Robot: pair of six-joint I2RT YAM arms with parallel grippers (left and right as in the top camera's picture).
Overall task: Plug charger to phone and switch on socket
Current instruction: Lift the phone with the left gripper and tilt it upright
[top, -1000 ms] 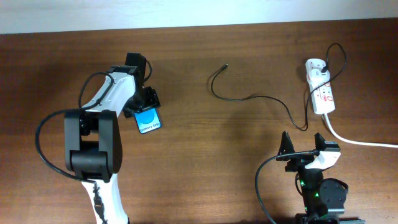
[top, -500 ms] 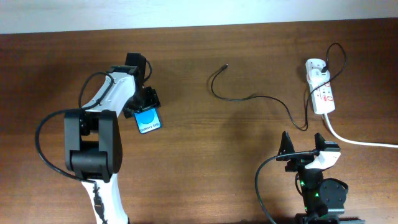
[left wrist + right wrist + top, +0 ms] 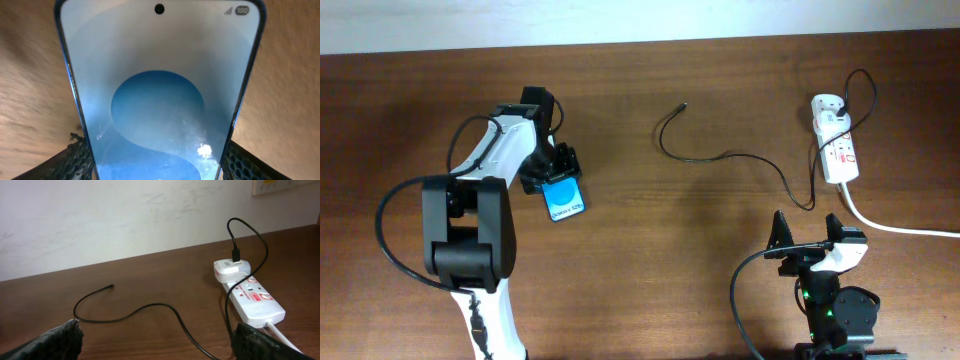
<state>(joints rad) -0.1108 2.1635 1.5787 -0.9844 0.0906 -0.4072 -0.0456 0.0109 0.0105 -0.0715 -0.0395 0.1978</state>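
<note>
- On the left half of the brown table (image 3: 640,280), the left gripper (image 3: 552,172) is closed on the phone (image 3: 563,198), with one finger on each long edge.
- In the left wrist view the phone fills the space between the two meshed pads (image 3: 75,160), and its pale screen with the darker blue circle faces the camera.
- From above, the phone is tilted, and its free end points toward the front of the table.
- The charger (image 3: 740,158) lies on the table well apart from the phone. Its small tip is free near the middle of the back part of the table.
- The thin black cable goes in curves to the right, makes a loop, and ends at a white plug (image 3: 231,269), which sits in the far end of the socket (image 3: 838,150).
- The socket lies flat near the right back corner, and a thicker white cable (image 3: 900,226) leaves it toward the right edge.
- The right gripper (image 3: 810,235) is near the front edge, in front of the socket. Its jaws are spread wide and hold nothing.
</note>
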